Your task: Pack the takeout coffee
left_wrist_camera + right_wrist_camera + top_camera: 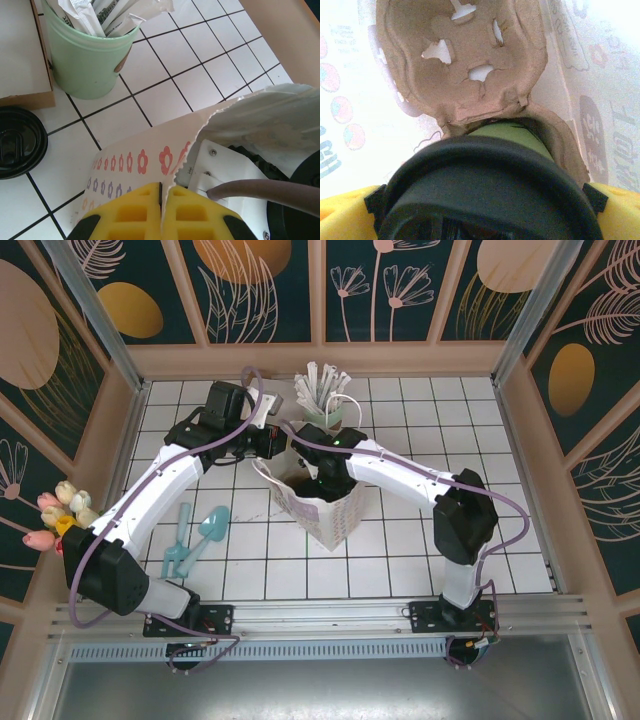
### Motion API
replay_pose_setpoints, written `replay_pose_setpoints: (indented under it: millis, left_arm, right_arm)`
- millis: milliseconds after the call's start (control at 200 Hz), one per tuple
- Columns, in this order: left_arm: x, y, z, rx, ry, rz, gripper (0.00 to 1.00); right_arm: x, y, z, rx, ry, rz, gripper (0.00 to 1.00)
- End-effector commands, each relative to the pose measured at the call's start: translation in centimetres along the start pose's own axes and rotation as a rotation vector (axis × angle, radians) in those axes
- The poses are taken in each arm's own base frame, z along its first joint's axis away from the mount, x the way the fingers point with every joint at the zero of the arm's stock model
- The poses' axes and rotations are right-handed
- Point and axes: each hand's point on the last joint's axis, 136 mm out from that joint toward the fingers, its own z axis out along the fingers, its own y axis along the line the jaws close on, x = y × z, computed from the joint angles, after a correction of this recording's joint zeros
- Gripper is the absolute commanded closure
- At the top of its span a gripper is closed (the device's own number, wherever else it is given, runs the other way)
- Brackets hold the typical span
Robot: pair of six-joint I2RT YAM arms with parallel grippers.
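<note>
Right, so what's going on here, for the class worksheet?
The left gripper is pinched shut on the rim of the paper bag, holding its mouth open. The right gripper is down inside the bag, fingers either side of the takeout coffee, which looks seated in a pocket of the cardboard carrier. Whether it grips the cup is unclear.

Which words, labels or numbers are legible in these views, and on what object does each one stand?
No text can be read with certainty.
paper bag: large letters show through its wall, reversed and blurred, unreadable.
wrapped sticks: dark print, too small to read.
white bracket: tiny mark, too small to read.
</note>
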Motion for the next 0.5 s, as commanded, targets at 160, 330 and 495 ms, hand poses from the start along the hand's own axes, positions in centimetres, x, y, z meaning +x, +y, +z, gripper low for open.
replay_pose_setpoints:
  millis: [160, 330, 495]
  left_arm:
    - [0.3, 0.0, -0.4, -0.015, 0.012, 0.019, 1.00]
    - [0.3, 0.1, -0.5, -0.019, 0.012, 0.018, 1.00]
    - [0.3, -0.1, -0.5, -0.013, 0.012, 0.020, 1.00]
  right_arm:
    - [-0.1, 0.7, -2.3, -0.027, -0.048, -0.018, 0.01]
    - [-0.4, 0.9, -2.9, -0.034, -0.067, -0.020, 0.01]
    - [-1.0, 0.7, -3.9, -0.027, -0.107, -0.011, 0.01]
